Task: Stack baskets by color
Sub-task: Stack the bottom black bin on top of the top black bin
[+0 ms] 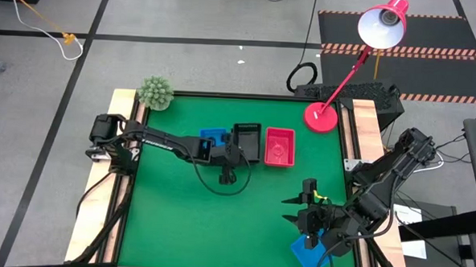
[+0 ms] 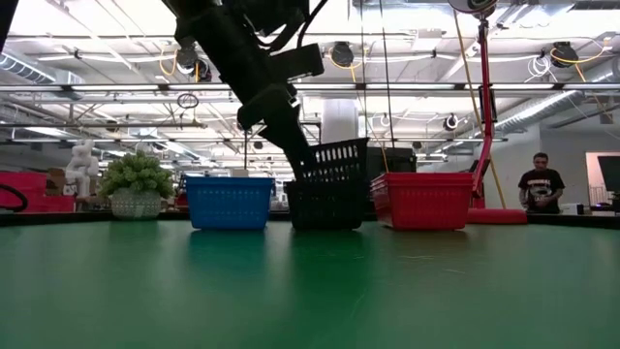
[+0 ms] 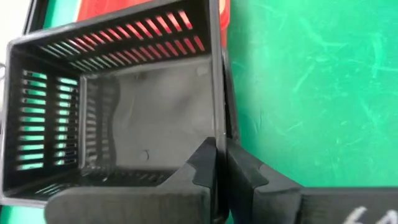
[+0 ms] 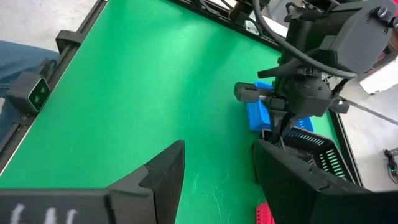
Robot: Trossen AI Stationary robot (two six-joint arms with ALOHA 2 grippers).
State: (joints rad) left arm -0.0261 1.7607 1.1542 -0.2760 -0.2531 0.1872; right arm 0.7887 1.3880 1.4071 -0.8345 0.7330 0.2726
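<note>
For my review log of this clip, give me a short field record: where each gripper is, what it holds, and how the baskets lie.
left gripper: shut on the near wall of the black basket, at the row in the table's middle
black basket tilt: tipped in the low view, sitting over another black one
blue basket: on the table, left of the black
red basket: right of the black
right gripper: open, empty, near the table's front right
stray blue basket: at the front right edge, by the right arm
</note>
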